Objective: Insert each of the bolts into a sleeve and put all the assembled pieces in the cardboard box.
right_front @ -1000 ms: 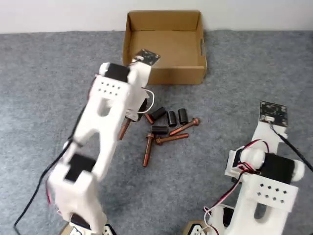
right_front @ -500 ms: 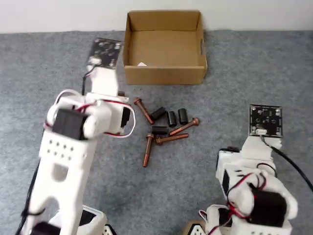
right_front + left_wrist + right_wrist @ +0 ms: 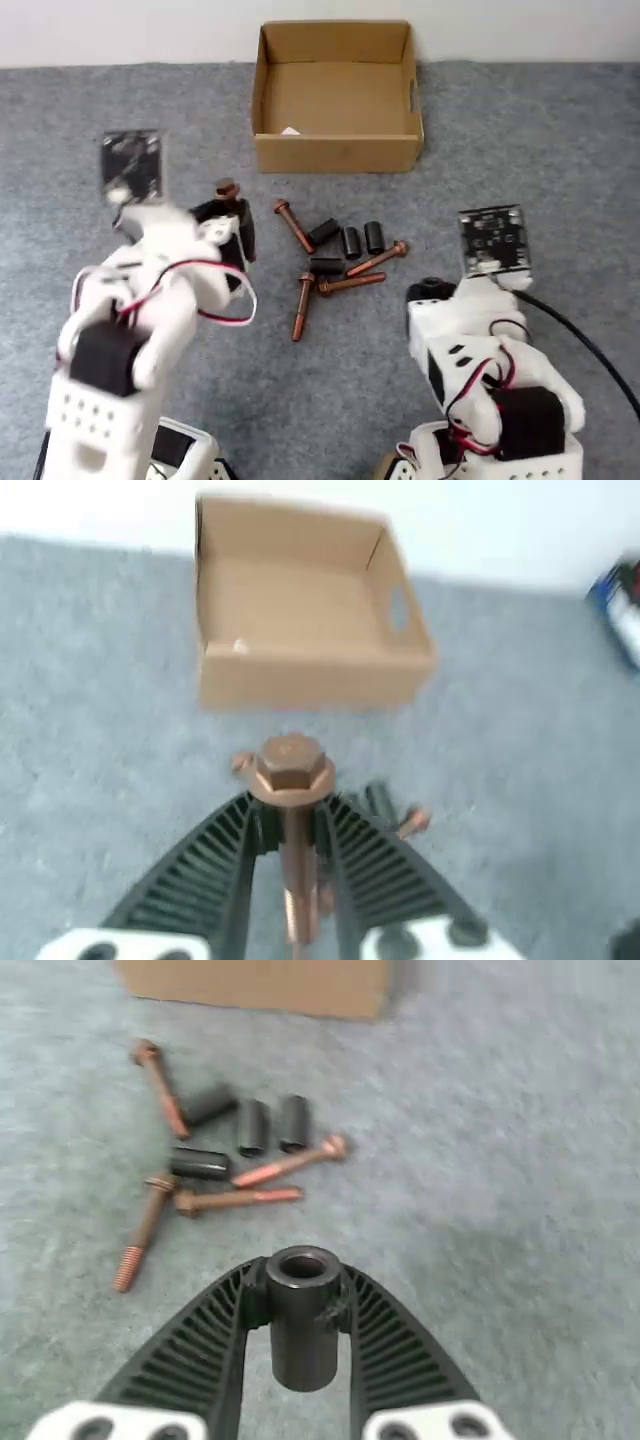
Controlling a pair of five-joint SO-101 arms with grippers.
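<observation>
The copper hex-head bolt (image 3: 290, 770) is standing upright, pinched in the left claw (image 3: 292, 818), which has been rising. The right wrist view is showing the right claw (image 3: 301, 1282) pinching a black cylindrical sleeve (image 3: 303, 1340) over the grey table (image 3: 500, 1160).

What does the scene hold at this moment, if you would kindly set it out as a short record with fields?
left jaws: shut on a bolt, gripped on the shank just below its head
right jaws: shut on a sleeve, one open end showing
loose bolts: four, lying on the carpet
loose sleeves: four, lying among them
cardboard box: open, beyond the pile, a small white scrap inside
progress: no bolt in a sleeve yet
</observation>
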